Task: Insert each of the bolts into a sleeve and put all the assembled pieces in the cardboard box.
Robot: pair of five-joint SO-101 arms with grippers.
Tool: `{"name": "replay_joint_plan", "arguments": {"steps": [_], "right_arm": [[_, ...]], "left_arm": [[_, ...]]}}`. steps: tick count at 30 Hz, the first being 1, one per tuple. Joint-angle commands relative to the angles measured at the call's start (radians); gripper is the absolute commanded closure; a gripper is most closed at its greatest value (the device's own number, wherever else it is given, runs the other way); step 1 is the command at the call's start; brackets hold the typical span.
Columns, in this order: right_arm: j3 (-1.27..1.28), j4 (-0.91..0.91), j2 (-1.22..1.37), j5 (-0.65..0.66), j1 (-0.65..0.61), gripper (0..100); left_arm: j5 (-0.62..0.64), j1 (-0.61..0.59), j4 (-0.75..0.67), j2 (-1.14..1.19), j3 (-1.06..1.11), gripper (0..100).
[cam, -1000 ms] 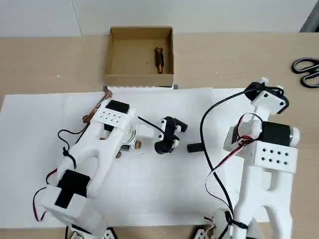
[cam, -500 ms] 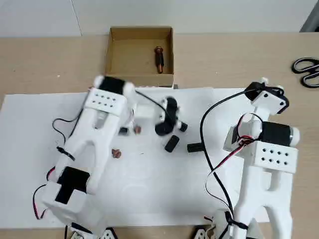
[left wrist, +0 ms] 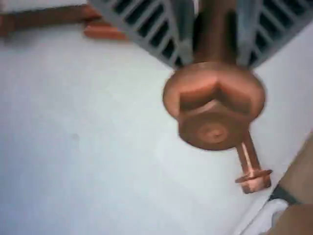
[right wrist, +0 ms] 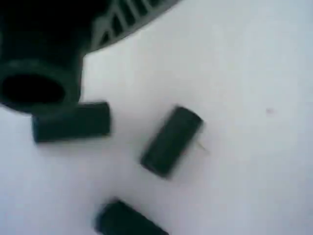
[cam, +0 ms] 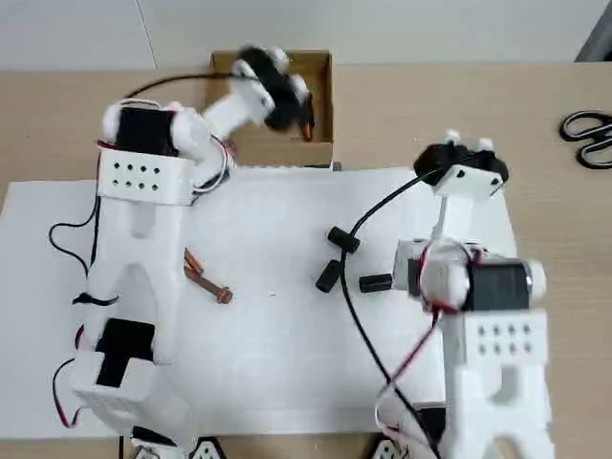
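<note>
A light wooden table (cam: 86,115) forms the work surface. A large white paper sheet (cam: 287,373) lies flat on the table and covers most of the near part. The far strip and right side are bare wood. Black-handled scissors (cam: 587,137) lie on the bare wood at the right edge, apart from the sheet. A white wall (cam: 430,29) stands behind the table.

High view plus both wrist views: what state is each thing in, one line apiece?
left gripper, jaws shut on bolt
right gripper, jaws shut on sleeve
cardboard box, open-topped
loose sleeves, three lying on their sides on the paper
loose bolt, lying on the paper, no sleeve on it
</note>
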Motion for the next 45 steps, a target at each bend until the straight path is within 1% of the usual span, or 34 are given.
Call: {"name": "replay_joint_plan", "arguments": {"steps": [1, 6, 7, 12, 14, 18, 20, 23, 26, 31, 34, 37, 41, 43, 45], "right_arm": [[-0.046, -0.03, -0.091, 0.054, -0.05, 99.6], [-0.046, -0.025, -0.159, 0.066, -0.077, 99.6], [-0.046, -0.025, -0.171, 0.064, -0.085, 99.6], [-0.046, -0.025, -0.248, 0.063, -0.165, 99.6], [-0.044, -0.027, -0.278, 0.063, -0.199, 99.6], [0.005, -0.035, -0.326, 0.066, -0.24, 99.6], [0.054, -0.035, -0.361, 0.068, -0.254, 99.6], [0.118, -0.048, -0.44, 0.069, -0.278, 99.6], [0.215, -0.114, -0.53, 0.095, -0.315, 99.6], [0.394, -0.26, -0.693, 0.161, -0.4, 99.6], [0.497, -0.32, -0.777, 0.186, -0.45, 99.6], [0.594, -0.378, -0.843, 0.198, -0.495, 99.6], [0.715, -0.469, -0.928, 0.21, -0.542, 99.6], [0.775, -0.512, -0.97, 0.259, -0.57, 99.6], [0.829, -0.549, -1.021, 0.302, -0.593, 99.6]], "left_arm": [[0.175, -0.014, 0.018, -0.167, -0.041, 100], [0.183, 0.021, 0.015, -0.342, 0.001, 100], [0.204, 0.021, 0.012, -0.374, 0.016, 100], [0.428, -0.005, -0.011, -0.528, 0.105, 100], [0.494, -0.017, -0.011, -0.591, 0.153, 100], [0.623, -0.017, -0.011, -0.72, 0.306, 100], [0.709, -0.011, -0.026, -0.796, 0.383, 100], [0.833, -0.012, -0.098, -0.933, 0.521, 100], [0.925, -0.009, -0.206, -1.099, 0.705, 100], [1.034, -0.009, -0.42, -1.41, 1.069, 100], [1.083, -0.008, -0.506, -1.579, 1.26, 100], [1.126, 0.021, -0.568, -1.732, 1.411, 100], [1.221, 0.086, -0.618, -1.91, 1.531, 100], [1.24, 0.124, -0.637, -1.979, 1.581, 100], [1.241, 0.15, -0.638, -1.978, 1.603, 100]]}}
